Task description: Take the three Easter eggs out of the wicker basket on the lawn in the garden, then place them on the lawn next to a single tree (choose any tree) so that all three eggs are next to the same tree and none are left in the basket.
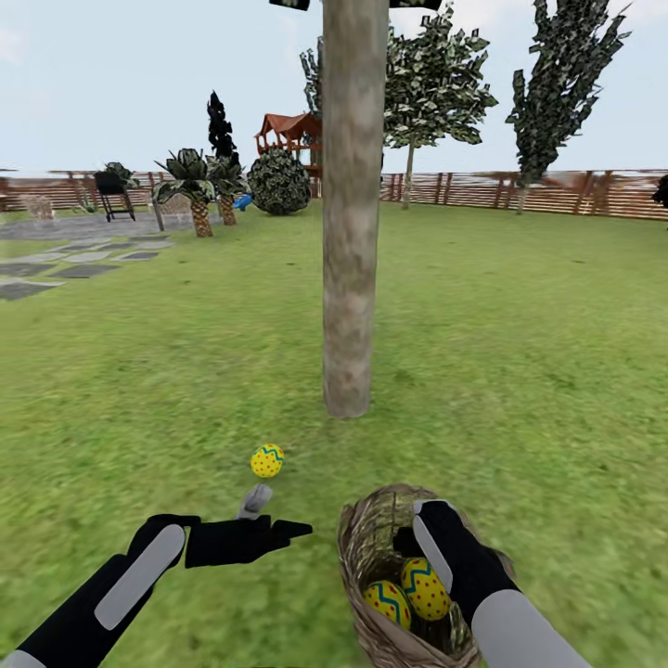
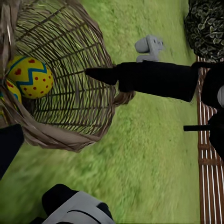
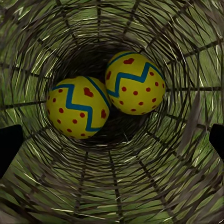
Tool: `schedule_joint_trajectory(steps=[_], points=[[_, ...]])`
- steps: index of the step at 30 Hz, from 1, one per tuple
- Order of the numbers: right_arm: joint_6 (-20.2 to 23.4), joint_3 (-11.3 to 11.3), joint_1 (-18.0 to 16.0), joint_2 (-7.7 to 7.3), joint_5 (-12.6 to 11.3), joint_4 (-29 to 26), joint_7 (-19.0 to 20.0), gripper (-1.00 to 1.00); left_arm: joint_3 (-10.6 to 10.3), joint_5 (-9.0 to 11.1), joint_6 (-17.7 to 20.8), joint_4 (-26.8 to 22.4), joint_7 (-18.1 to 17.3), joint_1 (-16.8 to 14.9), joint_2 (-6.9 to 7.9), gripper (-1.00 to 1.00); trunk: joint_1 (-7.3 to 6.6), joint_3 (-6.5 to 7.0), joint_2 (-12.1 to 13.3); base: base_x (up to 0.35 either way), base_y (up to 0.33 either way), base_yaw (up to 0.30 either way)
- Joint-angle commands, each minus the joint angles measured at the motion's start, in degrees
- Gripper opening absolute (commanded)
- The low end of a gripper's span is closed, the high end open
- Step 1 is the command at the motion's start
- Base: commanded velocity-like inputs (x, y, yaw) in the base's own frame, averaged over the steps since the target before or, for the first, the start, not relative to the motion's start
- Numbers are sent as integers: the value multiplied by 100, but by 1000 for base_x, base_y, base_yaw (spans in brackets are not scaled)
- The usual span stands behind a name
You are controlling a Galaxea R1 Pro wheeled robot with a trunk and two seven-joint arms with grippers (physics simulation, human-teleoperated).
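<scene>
**One egg down by the tree, two still in the basket**

Quick status from my end. In the head view there's one egg (image 1: 267, 460) sitting on the lawn (image 1: 520, 371), lower centre of the frame, a little in front of the tree (image 1: 351, 232) whose trunk runs up the middle. Close to the base but not touching it. I'd count that one as placed, so call it a third done.

The other two eggs (image 1: 408, 592) are inside the wicker basket (image 1: 366, 538), lower right of the frame, lying side by side and apparently touching. The right wrist view looks straight down into it: left-hand egg (image 3: 78, 106), right-hand egg (image 3: 135, 83), both resting at the bottom of the weave.

My right pincer (image 3: 112, 140) is poised over the basket opening, fingers spread wide, a dark tip showing at each side edge of that wrist view, nothing between them yet. It lines up roughly over the two eggs, so I reckon the next grab is one of those.

Left pincer (image 1: 269, 520) is at lower centre of the head view, just left of the basket, above the grass. It's holding nothing, fingers look apart. The left wrist view catches the basket's side with an egg showing through the twigs.

So: two more picks, two more drops beside the same trunk. Main risk I see is snagging the loose twigs on the way out.
</scene>
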Motion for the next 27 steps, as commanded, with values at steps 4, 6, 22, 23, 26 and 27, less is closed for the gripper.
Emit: schedule_joint_trajectory(steps=[4, 6, 22, 23, 26, 27], points=[[16, 18, -2, 1, -60, 4, -48, 100, -12, -20, -1, -2, -26, -7, -23, 100, -1, -5, -2, 0, -218, 271], [15, 18, -2, -5, -60, -6, -21, 100, -14, -20, -2, -2, -26, -7, -28, 100, -1, -5, -2, 0, -129, 205], [22, 20, -2, -2, -60, -16, 17, 100, -21, -15, -2, -1, -25, -7, -35, 100, -1, -5, -2, 2, -135, 104], [21, 21, -2, -4, -60, -13, 17, 100, -21, -14, -2, -1, -25, -7, -35, 100, -1, -5, -2, -219, -224, 275], [16, 21, -2, -4, -60, -10, 17, 100, -21, -18, -2, -2, -22, -7, -36, 100, -1, -5, -2, -209, -233, 278], [16, 23, -2, -4, -60, -9, 17, 100, -21, -18, -2, -2, -22, -7, -39, 100, -1, -5, -2, -144, -264, 279]])
